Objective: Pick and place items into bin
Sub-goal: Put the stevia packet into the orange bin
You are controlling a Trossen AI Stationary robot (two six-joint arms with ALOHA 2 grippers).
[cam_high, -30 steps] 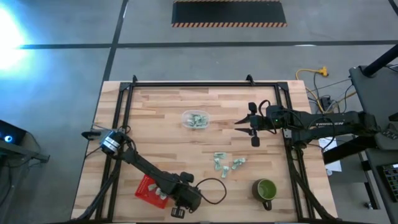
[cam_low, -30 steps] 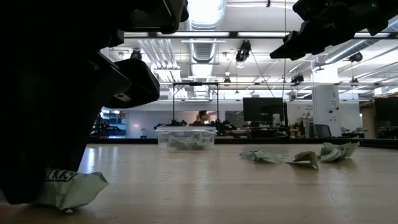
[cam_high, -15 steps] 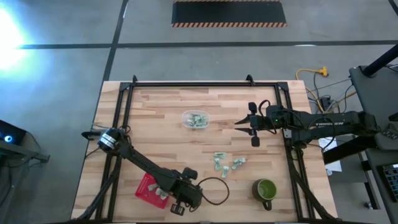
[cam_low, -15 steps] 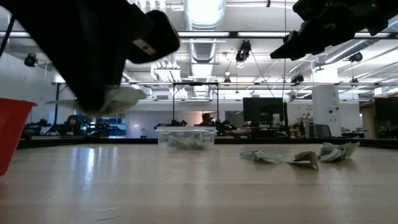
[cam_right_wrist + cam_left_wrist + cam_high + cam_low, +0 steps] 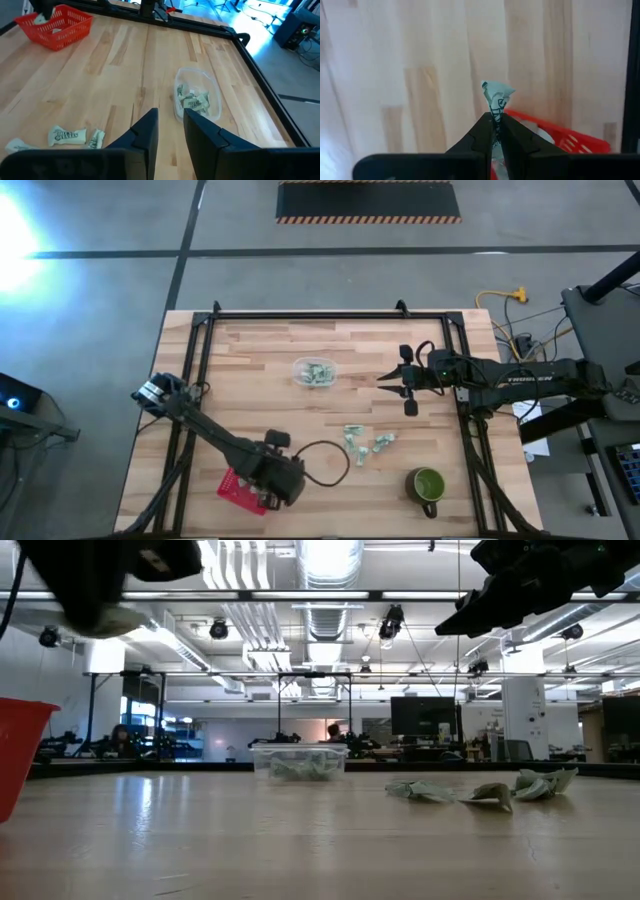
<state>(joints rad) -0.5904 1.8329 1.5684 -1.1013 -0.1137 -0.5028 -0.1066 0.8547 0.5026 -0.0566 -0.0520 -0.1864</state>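
At the near left, the left gripper (image 5: 495,131) is pinched shut on one small wrapped piece (image 5: 497,96), held above the red basket (image 5: 237,486). The piece looks light and crinkly, soft enough to crush; its twisted wrapper end gives the best hold. Mid-table stands a clear tub (image 5: 315,371) holding more pieces. Loose pieces (image 5: 364,442) lie toward the near right, beside a green mug (image 5: 428,484). The right gripper (image 5: 404,386) hovers empty, fingers apart.

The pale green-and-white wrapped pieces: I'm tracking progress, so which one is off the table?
The wrapped piece pinched in the left gripper above the red mesh basket; the loose cluster lies on the wood.
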